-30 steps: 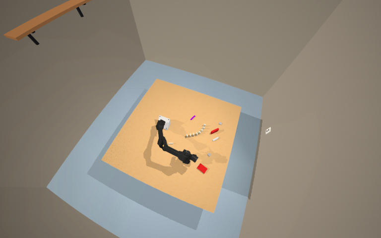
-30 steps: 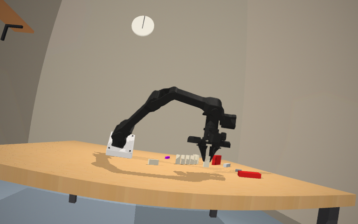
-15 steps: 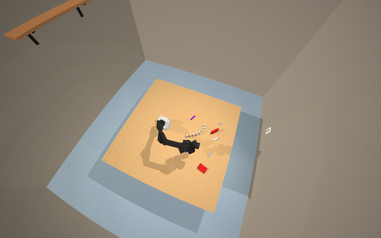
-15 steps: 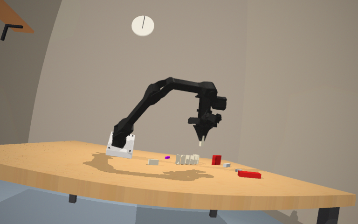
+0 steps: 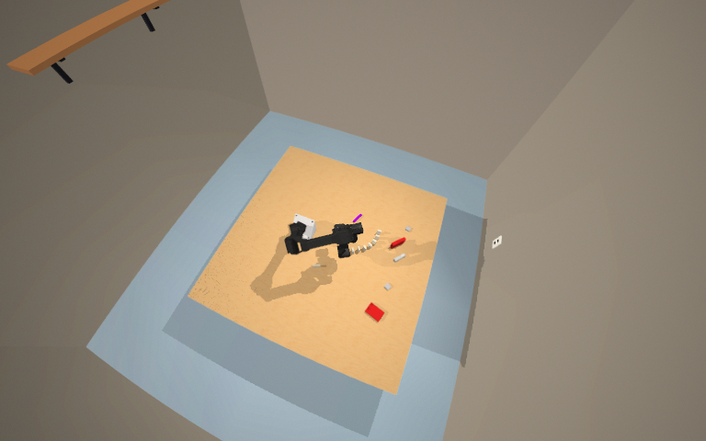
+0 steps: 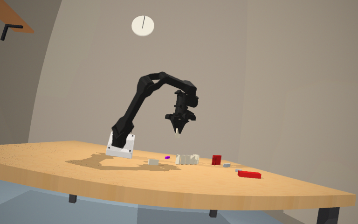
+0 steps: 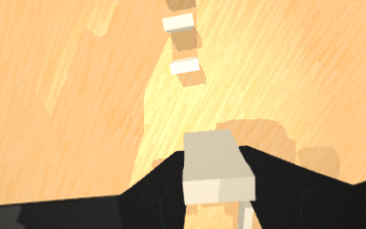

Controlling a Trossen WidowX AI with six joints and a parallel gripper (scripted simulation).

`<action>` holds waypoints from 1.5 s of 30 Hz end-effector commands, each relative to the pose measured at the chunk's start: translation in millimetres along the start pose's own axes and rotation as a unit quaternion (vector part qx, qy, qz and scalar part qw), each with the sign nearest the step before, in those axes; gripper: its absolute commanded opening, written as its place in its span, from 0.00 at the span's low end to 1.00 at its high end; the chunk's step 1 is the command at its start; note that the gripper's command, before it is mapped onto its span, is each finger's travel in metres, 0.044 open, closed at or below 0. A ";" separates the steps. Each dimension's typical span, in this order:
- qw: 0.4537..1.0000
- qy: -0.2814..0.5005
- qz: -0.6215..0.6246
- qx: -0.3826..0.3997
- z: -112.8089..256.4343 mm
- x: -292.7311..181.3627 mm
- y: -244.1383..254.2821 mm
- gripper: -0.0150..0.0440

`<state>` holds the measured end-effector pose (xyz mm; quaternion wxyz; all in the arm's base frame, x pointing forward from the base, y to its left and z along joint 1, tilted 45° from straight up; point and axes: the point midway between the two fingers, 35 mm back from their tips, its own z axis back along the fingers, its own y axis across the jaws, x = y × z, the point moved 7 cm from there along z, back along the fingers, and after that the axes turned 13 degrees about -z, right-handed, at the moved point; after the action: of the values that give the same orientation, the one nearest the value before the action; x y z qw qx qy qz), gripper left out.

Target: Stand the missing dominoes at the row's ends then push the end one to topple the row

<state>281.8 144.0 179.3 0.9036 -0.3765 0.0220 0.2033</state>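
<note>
A curved row of several cream dominoes (image 5: 369, 245) (image 6: 188, 159) stands upright; two of them, a nearer domino (image 7: 185, 65) and a farther domino (image 7: 178, 22), show in the wrist view. My gripper (image 6: 178, 131) (image 7: 211, 157) points down and is shut on a cream domino, held high above the table near the row's robot-side end. The held domino (image 6: 177, 135) (image 7: 212, 164) looks about upright and touches nothing below. Another cream domino (image 5: 315, 265) (image 6: 153, 161) rests on the table apart from the row, in the arm's shadow. The arm hides part of the row's near end from above.
A purple bar (image 5: 358, 218) (image 6: 167, 157) lies behind the row. Beyond the row are a narrow red block (image 5: 397, 243) (image 6: 216, 160), a pale bar (image 5: 399, 257) and a small grey block (image 5: 408, 229). Another grey block (image 5: 387, 286) lies near a flat red block (image 5: 374, 311) (image 6: 249, 174).
</note>
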 end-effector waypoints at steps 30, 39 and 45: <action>0.999 0.000 0.041 -0.001 -112.5 -3.1 4.3 0.44; 0.999 0.001 0.041 -0.003 -131.7 -7.5 4.0 0.44; 0.999 0.001 0.041 -0.003 -131.7 -7.5 4.0 0.44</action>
<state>288.5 53.7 84.1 0.8943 -0.3769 0.0382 0.2382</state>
